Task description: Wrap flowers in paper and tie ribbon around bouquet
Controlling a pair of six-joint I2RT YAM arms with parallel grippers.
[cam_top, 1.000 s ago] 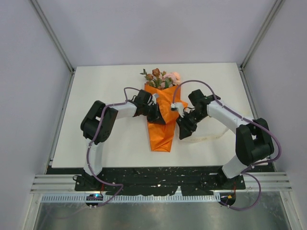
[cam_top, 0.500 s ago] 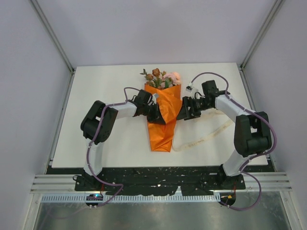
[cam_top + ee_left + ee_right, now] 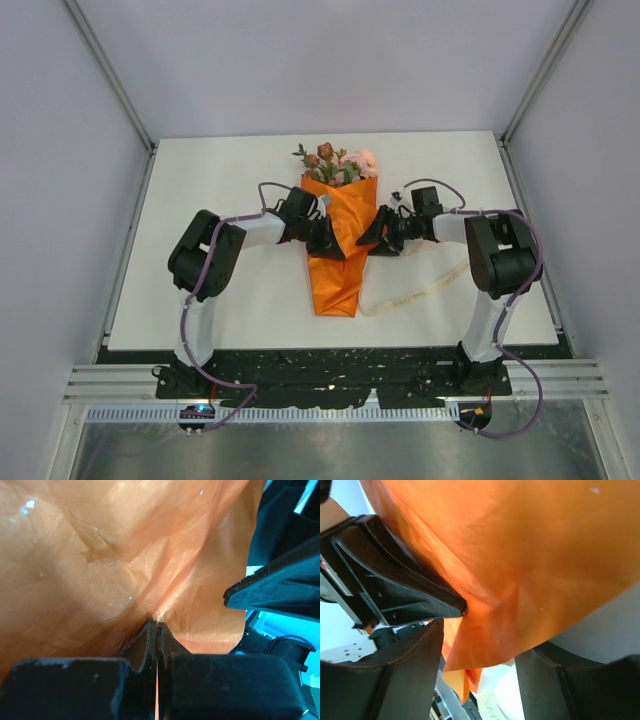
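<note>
Lying flat on the table (image 3: 220, 180), the bouquet (image 3: 340, 250) has its long axis running from the flowers (image 3: 335, 160) at the far, wide end to the pointed tip at the near end. This axis crosses the line between the two sets of jaws at roughly a right angle.

The jaws of the left arm (image 3: 250, 230) are pressed together on a fold of the orange paper (image 3: 100, 555) near the middle of the cone's width, about midway along its length. The left wrist view shows the sheet pinched between the tips.

The jaws of the right arm (image 3: 450, 225) are spread. They face the left jaws, and the right edge of the paper (image 3: 530, 555) hangs between the two fingers. Neither finger is seen to clamp it.

The ribbon (image 3: 420, 290) lies loose on the table, on the near side of the right jaws. It curves from just beside the cone's tip out toward the right arm. It is apart from both sets of jaws.

Judgement: wrapping appears largely done; tying is not yet begun. The right arm is nearer the ribbon. Reaching it calls for the right jaws to move toward the near side and down to the table.
</note>
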